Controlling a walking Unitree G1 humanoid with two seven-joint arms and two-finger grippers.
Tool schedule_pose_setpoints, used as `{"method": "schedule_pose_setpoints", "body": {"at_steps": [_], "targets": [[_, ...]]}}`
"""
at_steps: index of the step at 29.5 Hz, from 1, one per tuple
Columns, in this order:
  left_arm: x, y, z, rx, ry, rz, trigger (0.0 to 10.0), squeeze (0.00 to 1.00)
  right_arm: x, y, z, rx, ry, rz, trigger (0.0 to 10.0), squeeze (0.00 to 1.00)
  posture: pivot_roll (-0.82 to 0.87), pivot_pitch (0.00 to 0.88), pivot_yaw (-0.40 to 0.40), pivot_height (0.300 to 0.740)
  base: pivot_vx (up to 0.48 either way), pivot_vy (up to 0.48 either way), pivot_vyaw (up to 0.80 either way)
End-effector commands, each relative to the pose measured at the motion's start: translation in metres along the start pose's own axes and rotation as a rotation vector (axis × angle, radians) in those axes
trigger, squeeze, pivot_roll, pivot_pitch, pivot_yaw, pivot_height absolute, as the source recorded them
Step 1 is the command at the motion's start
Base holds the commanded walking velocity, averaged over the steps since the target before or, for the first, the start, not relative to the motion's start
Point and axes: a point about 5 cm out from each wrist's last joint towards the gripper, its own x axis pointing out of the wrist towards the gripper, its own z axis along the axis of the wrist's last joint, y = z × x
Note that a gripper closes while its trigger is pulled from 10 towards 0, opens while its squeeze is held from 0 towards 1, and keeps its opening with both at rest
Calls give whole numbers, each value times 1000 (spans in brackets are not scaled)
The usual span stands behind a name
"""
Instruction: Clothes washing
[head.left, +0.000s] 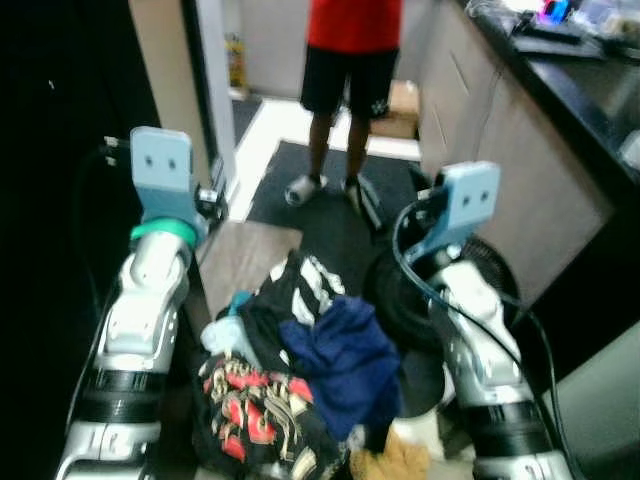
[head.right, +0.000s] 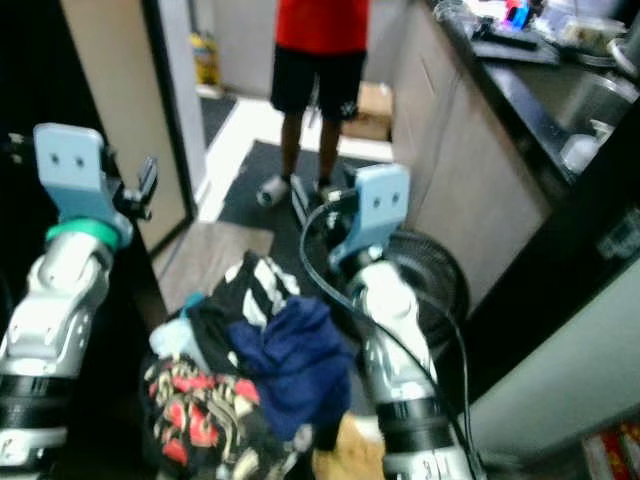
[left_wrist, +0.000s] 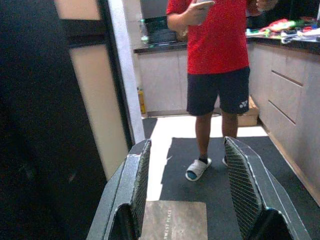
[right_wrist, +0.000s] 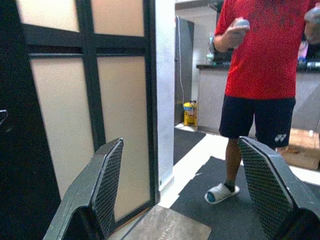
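Head views give me both arms raised in front of me, bent at the elbow, and a heap of clothes (head.left: 290, 380) low between them. On my left a dark door frame (head.left: 200, 120) blocks most of that side, its lower part lost in shadow. The left pincer (left_wrist: 187, 200) is released: in the left wrist view its two black fingers (left_wrist: 135, 190) stand well apart with nothing between them, over a brown mat (left_wrist: 175, 220) on the floor. From the head I see the blue bracket of that wrist and the dark fingers beside it.

The clothes are a loose pile: a red-patterned black piece in front, a dark blue one on top, a black-and-white one behind. What they rest in or on I cannot make out; the bottom is cut off. Beyond them a person (head.left: 350, 60) in a red shirt and dark shorts stands on a dark rug (head.left: 330, 210), head out of frame.

The right pincer (right_wrist: 192, 200) is released too, empty, fingers wide. A round black fan (head.right: 430, 275) sits behind the right arm, partly hidden by it. Further right runs a dark, blurred kitchen surface (head.left: 580, 80).
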Motion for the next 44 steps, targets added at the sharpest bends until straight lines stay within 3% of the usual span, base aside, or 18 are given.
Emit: {"method": "schedule_pose_setpoints", "body": {"at_steps": [1,6,11,22,30,35,38,39,42,43,44], "targets": [[-1,-5,-4,7,16,-15,10000,0,-4,-4,-2,4,1,-12,10000,0,30,5,18,740,0,0,0],[-6,-11,-15,-4,53,-69,10000,0,-8,0,-10,-1,26,0,10000,0,29,6,19,740,0,0,0],[-17,-21,-34,-78,132,-155,10000,0,-14,-3,-26,-17,82,-28,10000,0,30,8,20,740,0,0,0],[-37,-40,-48,-13,139,-243,10000,0,-32,-3,-50,-59,171,-30,10000,0,30,10,24,740,0,0,0],[-45,-39,-59,5,170,-234,10000,0,-36,-2,-55,-54,183,-33,10000,0,27,11,27,740,0,0,0],[-69,-30,-103,85,316,-164,10000,0,-57,14,-90,-3,306,6,10000,0,28,18,25,740,0,0,0],[-73,-29,-110,98,342,-161,10000,0,-61,16,-95,11,327,13,10000,0,30,23,23,740,0,0,0],[-79,-28,-121,105,397,-167,10000,0,-67,18,-103,35,363,12,10000,0,30,23,23,740,0,0,0],[-79,-28,-121,105,397,-167,10000,0,-67,18,-103,35,363,12,10000,0,30,23,23,740,0,0,0],[-86,-26,-133,127,459,-171,10000,0,-74,19,-112,38,403,6,10000,0,35,25,20,740,0,0,0],[-86,-26,-133,127,459,-171,10000,0,-74,19,-112,38,403,6,10000,0,35,25,20,740,0,0,0]]}}
